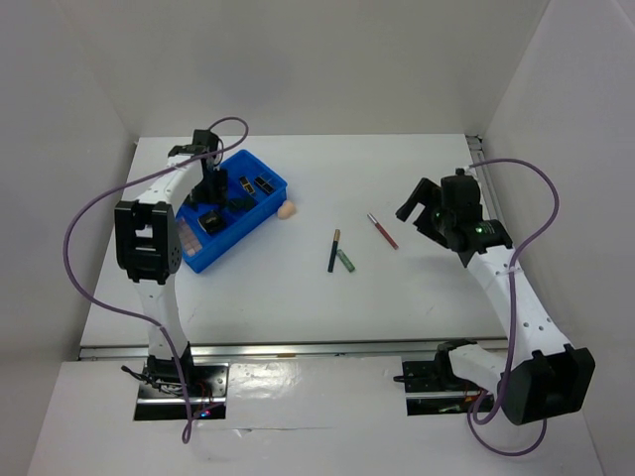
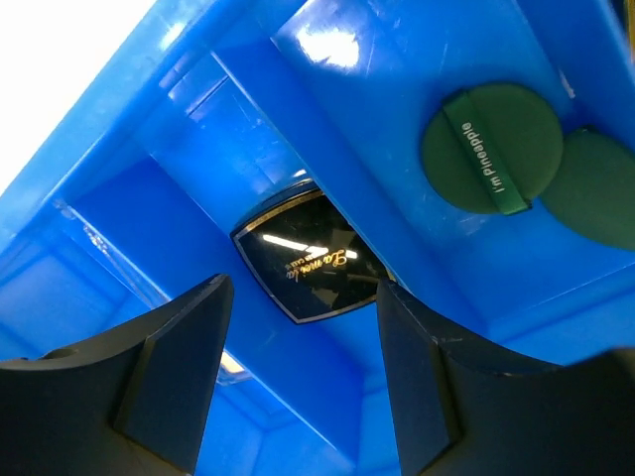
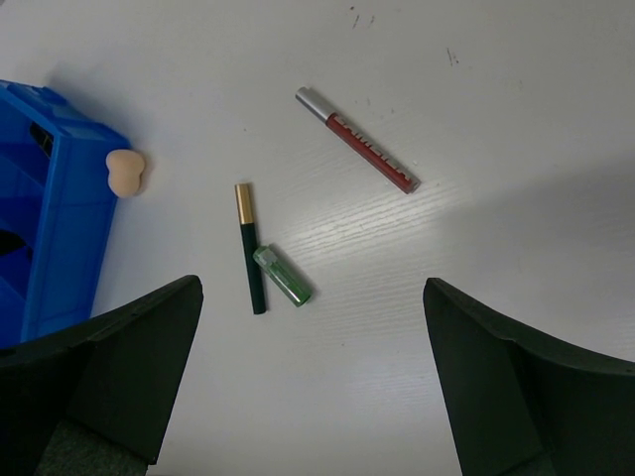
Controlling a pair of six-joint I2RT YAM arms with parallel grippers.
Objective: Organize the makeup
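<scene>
Blue tray (image 2: 417, 40) at far left: compact (image 2: 308, 253) is laid flat in one cell, left gripper (image 2: 301, 293) is spread apart above it, empty. Straight lift is advised, walls avoided. Right gripper (image 3: 313, 288) is spread wide, empty, near loose pencils (image 3: 250, 253) mid-table.

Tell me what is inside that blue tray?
A dark square compact lies in one compartment of the blue tray, two green round pads in a neighbouring one. From above, the left arm covers part of it.

Top: high overhead, whole table (image 1: 417, 297). Left wrist: close, inside blue tray (image 2: 417, 59). Right wrist: higher, tray edge shared.
</scene>
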